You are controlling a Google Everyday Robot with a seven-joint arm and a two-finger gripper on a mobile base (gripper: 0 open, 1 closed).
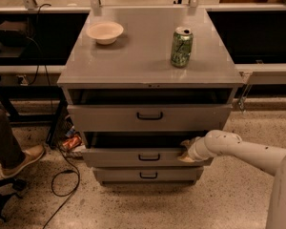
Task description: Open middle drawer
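Grey sheet metal is what the middle drawer (119,157) is made of, so it is judged stiff, hard and fairly slick on its painted face. It is not fragile, and its weight depends on contents that cannot be seen. It is found in the cabinet (148,56), below the tall top drawer (105,118) and above the narrow bottom drawer (119,175). Its front stands forward of the bottom one, and a dark gap is seen above it, so it is taken to be partly drawn out.

The gripper (186,152) is placed at the right end of the drawer's upper edge, touching or just beside the front panel. It is closed, but whether anything is clasped cannot be told.

The small black loop handle (149,157) at the panel's centre is judged the surest hold, since a pull there is carried straight along the runners. A pull at the right corner is expected to skew the drawer and make it bind. The green can (181,46) and the bowl (105,32) on top could be shaken by a jerk, so a steady draw is advised.
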